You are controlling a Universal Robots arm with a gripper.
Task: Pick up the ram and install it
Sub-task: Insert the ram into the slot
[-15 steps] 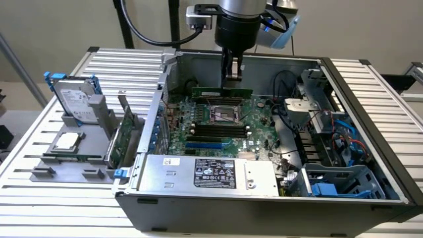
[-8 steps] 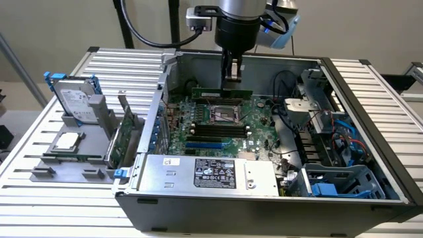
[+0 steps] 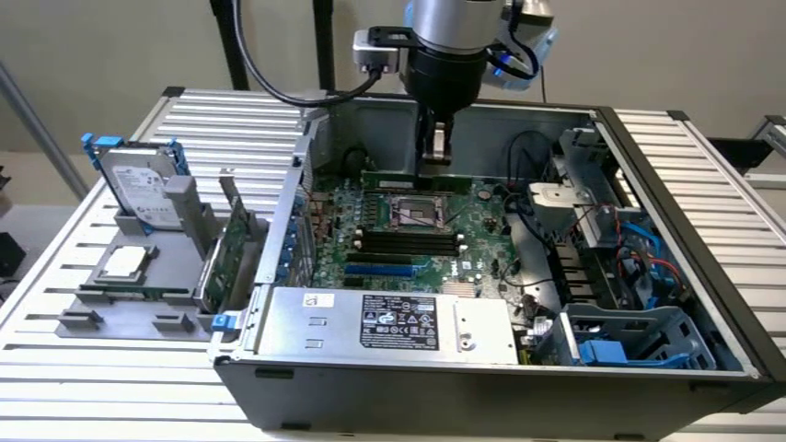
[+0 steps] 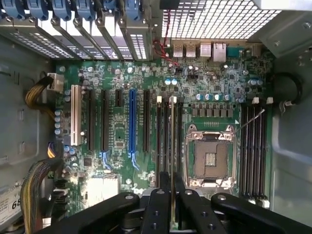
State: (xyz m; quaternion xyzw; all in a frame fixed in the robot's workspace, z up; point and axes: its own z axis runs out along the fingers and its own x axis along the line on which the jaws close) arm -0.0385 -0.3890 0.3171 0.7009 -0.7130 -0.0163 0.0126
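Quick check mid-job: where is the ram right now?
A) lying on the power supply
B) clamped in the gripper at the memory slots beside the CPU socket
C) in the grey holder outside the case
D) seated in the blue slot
B: the gripper is shut on the ram, whose thin edge lines up with the memory slots beside the CPU socket.

The ram point(image 3: 388, 178) and motherboard point(image 4: 118, 139) are green, one slot point(image 4: 132, 122) blue, fingers point(image 4: 164, 192) black.
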